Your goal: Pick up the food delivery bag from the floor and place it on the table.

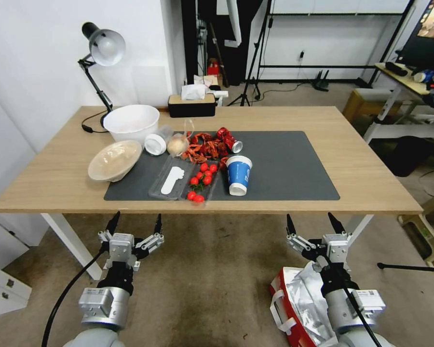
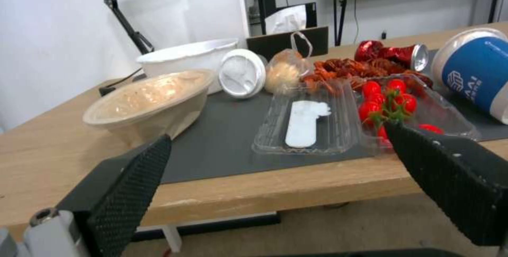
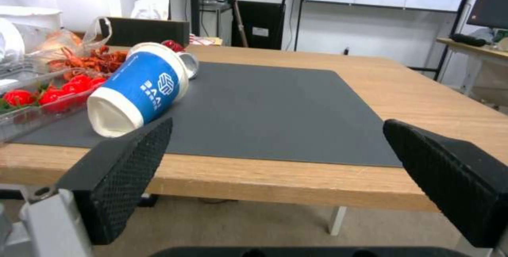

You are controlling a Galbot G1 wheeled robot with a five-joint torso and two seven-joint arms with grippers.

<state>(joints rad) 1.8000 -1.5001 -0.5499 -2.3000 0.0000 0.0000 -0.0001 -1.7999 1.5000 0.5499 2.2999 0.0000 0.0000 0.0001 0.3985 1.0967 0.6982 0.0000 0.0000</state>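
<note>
While the food delivery bag (image 1: 301,308) sits on the floor (image 1: 212,279) at about five o'clock in the head view, partly tucked under the right arm, both grippers hover in front of the table's (image 1: 371,193) near edge. The left gripper (image 1: 135,225) at seven o'clock and the right gripper (image 1: 316,224) at five o'clock each hold their dark, textured fingers spread wide with nothing between them, probably poised this way so either can drop toward the bag.

The bag looks boxy and soft-walled: crinkled silver foil lining, a red side panel, a white strap handle; its far side is hidden, so its full shape is unclear. The table is smooth light wood carrying a matte dark grey mat (image 1: 294,168).

From eleven to twelve o'clock the mat is crowded by a tipped blue-and-white paper cup (image 1: 238,174), cherry tomatoes (image 1: 202,180) in a clear plastic tray and reddish crayfish shells (image 1: 205,147). The one o'clock half lies bare, likely the best landing spot.
</note>
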